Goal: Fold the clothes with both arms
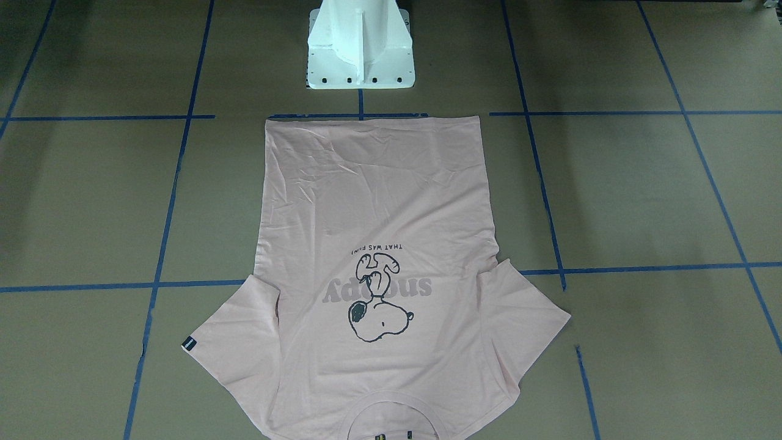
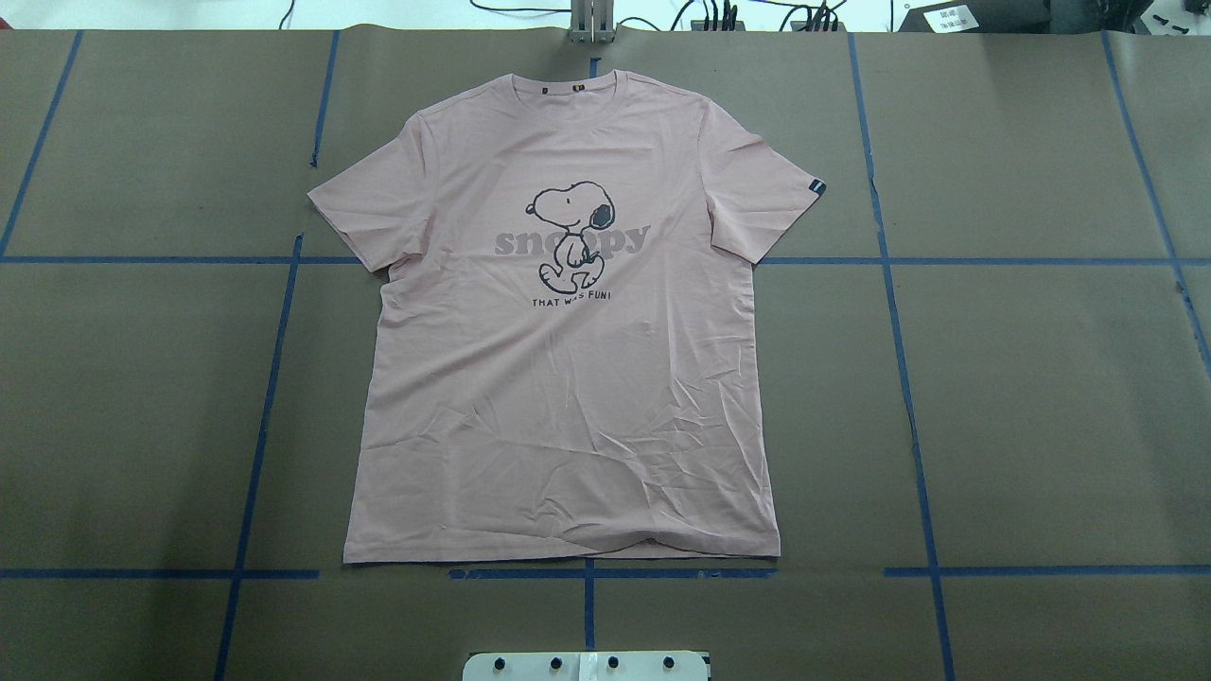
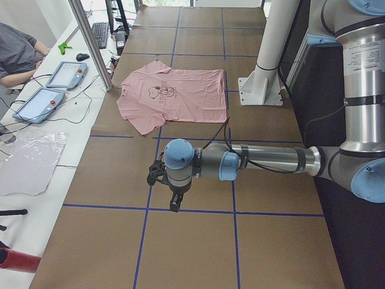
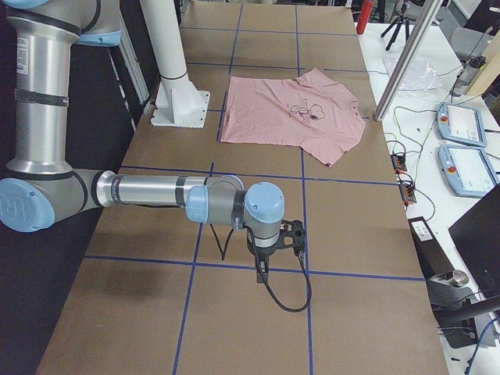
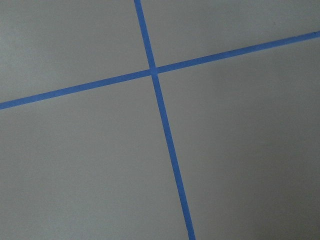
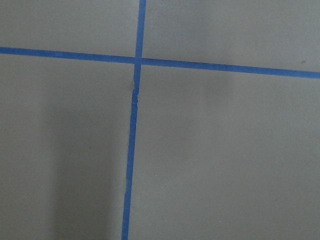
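Currently, T-shirt (image 2: 568, 426) lies flat, print up, mid-worktop (image 2: 1041, 378). Long axis runs hem (robot side) to collar (far side). Left pincer (image 3: 175, 201) & right pincer (image 4: 261, 269) hang well apart from it, one per side, neither clearly nearer. Pincer state: cannot tell, both arms.

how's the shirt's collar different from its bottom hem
The collar is a curved ribbed band at the shirt's end far from the white base; the hem is a straight edge right by it. The collar holds small labels; the hem shows none. Cloth is smooth near the collar, creased near the hem. Both are pale pink, flat on the table.
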Controlling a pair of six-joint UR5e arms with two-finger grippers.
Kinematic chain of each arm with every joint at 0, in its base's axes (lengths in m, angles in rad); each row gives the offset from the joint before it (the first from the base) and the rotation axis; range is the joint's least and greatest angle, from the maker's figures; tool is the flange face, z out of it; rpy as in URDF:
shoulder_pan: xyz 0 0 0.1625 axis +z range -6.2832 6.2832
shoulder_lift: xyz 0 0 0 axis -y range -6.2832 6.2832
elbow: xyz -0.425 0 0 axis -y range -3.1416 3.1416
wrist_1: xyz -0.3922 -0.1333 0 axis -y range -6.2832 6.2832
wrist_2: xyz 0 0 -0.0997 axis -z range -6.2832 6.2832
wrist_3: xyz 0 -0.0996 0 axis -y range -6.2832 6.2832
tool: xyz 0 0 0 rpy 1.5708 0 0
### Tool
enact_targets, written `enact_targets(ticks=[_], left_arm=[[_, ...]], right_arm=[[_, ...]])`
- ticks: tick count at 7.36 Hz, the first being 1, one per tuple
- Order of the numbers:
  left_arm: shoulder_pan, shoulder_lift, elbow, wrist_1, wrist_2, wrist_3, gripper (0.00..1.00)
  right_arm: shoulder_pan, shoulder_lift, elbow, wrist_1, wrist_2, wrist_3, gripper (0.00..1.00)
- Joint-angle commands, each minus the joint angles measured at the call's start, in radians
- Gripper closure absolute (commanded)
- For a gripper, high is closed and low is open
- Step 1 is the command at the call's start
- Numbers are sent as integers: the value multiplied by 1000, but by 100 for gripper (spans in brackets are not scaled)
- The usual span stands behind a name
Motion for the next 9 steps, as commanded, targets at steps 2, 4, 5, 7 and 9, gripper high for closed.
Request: enact_targets(ticks=[2, 4, 5, 7, 9], left_arm=[[0, -2, -2, -5, 44, 0, 0], [2, -6, -3, -6, 46, 5, 0], [3, -12, 6, -8, 51, 5, 0], [3, -14, 8, -105, 52, 8, 0], [3, -58, 21, -316, 76, 2, 0]], right_arm=[[-26, 5, 0, 2, 5, 2, 0], [-51, 29, 20, 0, 8, 11, 0], [-71, 61, 38, 0, 14, 14, 0], [-108, 138, 69, 2, 8, 17, 0], [-108, 240, 66, 2, 0, 43, 0]])
